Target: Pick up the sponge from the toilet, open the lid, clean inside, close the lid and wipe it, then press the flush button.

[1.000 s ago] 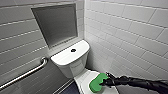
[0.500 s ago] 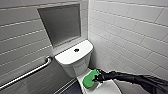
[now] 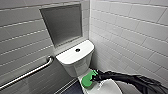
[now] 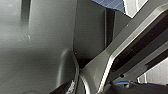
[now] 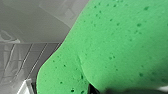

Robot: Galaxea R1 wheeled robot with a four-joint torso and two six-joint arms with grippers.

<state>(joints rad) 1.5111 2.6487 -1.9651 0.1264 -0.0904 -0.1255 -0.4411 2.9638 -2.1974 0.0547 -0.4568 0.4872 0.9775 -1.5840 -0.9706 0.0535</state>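
Your right claw [image 3: 94,76] is clamped on the sponge [image 3: 88,80], which sits at the tip of the dark right arm [image 3: 135,80] reaching in from the lower right of the head view. The sponge is bright green and hangs low over the white front part of the toilet [image 3: 75,61], just in front of the cistern and toward its right-hand side. I cannot tell whether it actually touches the white surface under it, or whether that surface is the lid. In your right wrist view the sponge [image 5: 120,45] looms very close, its pitted green face curving across the shot, with pale tile behind it. Above the sponge in the head view you have the flat rectangular cistern top, and on it the flush button [image 3: 77,50], a small dark round spot near the middle, well apart from the claw. Behind the cistern a grey recessed panel [image 3: 62,25] is set into the wall. The walls [image 3: 130,30] on both sides are white tile, meeting in a corner just right of the cistern. A metal grab bar [image 3: 27,73] runs at a slant along the left-hand wall, down toward the lower left. A strip of dark floor [image 3: 72,88] shows beside the toilet.
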